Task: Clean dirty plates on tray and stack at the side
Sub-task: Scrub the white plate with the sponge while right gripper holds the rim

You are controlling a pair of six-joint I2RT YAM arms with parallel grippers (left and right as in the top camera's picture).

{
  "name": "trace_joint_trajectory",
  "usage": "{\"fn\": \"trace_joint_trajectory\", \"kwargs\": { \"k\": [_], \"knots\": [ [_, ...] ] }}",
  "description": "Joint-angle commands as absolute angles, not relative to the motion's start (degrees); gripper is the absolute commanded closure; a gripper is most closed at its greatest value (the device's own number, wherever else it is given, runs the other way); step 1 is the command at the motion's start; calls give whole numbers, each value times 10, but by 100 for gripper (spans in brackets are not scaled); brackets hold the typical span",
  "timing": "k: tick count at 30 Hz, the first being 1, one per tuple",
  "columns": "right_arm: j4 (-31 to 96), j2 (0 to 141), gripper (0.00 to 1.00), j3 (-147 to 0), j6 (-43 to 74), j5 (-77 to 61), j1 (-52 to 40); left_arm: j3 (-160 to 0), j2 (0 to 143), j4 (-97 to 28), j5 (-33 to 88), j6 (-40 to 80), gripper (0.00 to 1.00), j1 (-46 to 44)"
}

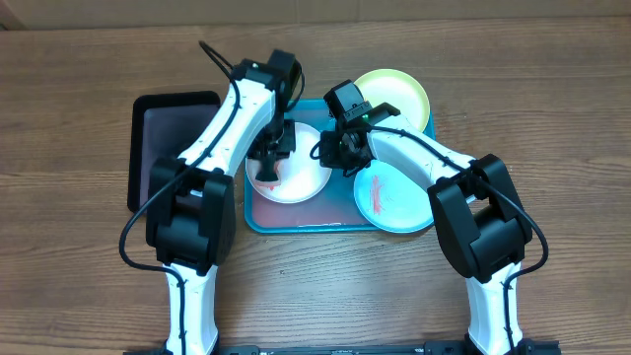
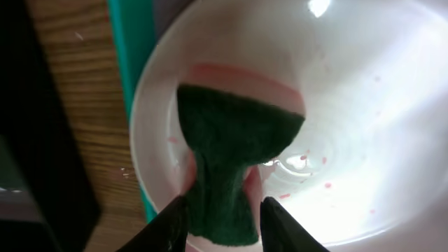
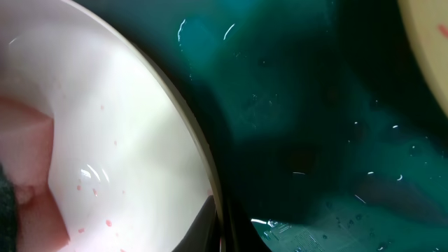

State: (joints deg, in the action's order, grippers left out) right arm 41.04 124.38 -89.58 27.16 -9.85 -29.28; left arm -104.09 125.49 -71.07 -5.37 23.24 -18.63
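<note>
— Where are the plates from where you're standing?

— All three are on the turquoise tray (image 1: 296,226). The white plate (image 1: 308,183) is at its left end. The lime-green plate (image 1: 399,91) is in the far right corner, poking out past the rim. The aqua plate (image 1: 396,205) is at the near right, with red smears across it.

— And the arms?

— Both are down over the white plate. The left gripper (image 2: 224,227) has its fingers closing just above a sponge (image 2: 238,150) with a narrow waist. The green scouring side faces up and a pink layer shows past its far edge. The sponge sits inside the plate, close to the plate's left rim, and there are little pink specks scattered over the white.

— What about the right one?

— The right gripper (image 1: 340,150) is at the plate's right edge with its fingers drawn together. I think the rim is nipped between them, but its own camera is so close that all I make out is a dark tip either side of the rim.

— Anything else about?

— A black tray (image 1: 163,128) lies just left of the turquoise one on the wooden table (image 1: 79,79).
</note>
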Motion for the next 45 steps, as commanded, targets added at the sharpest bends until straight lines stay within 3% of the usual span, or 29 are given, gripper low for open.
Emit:
{"fn": "trace_joint_trajectory", "kwargs": {
  "k": [1,5,26,35,45],
  "knots": [
    [414,1261,96,-900,272,-75,-292,-1025,1251,-686,-33,212,70,-183],
    [415,1262,96,-900,272,-75,-292,-1025,1251,-667,-35,212,85,-183],
    [425,1274,96,-900,272,-76,-292,-1004,1251,-679,-92,254,82,-183],
    [423,1274,96,-900,272,-75,-291,-945,1251,-599,-15,200,96,-183],
    [422,1274,96,-900,272,-75,-290,-993,1251,-577,-19,197,96,-138]
  ]
}}
